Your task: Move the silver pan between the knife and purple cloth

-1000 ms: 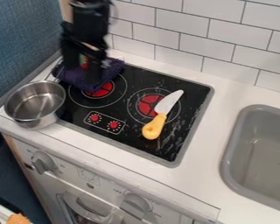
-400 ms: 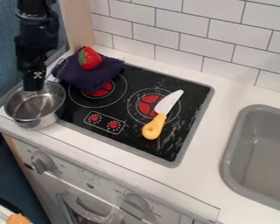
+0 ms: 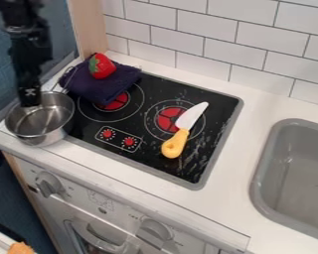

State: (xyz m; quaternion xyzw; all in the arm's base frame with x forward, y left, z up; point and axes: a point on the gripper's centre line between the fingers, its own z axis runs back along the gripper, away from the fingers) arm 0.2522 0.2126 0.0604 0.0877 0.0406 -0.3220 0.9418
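A: Change noted: the hand [image 3: 30,100] was over the purple cloth [image 3: 107,88]; it then swung left to the silver pan [image 3: 42,121] and has since edged slightly further left. Cloth and strawberry [image 3: 103,66] now uncovered. Pan and knife [image 3: 176,143] unmoved.

B: Interpretation?

A: Probably lining up for a grasp on the pan. Transfer itself not begun.

B: Pan position relative to hand?

A: Upright at the table's [image 3: 236,161] left end, near its front corner, beside the left edge of the stove top [image 3: 148,161]. Hand hangs at the pan's rear-left rim, pan body below and to its right. Contact with rim: cannot tell.

B: State of hand?

A: Opening cannot be judged. No sign of the pan being lifted; whether the rim is gripped, cannot tell.

B: Next requirement?

A: Secure the rim, then carry right, passing in front of the cloth, stopping short of the knife. Risk: pan snags cloth and topples strawberry.
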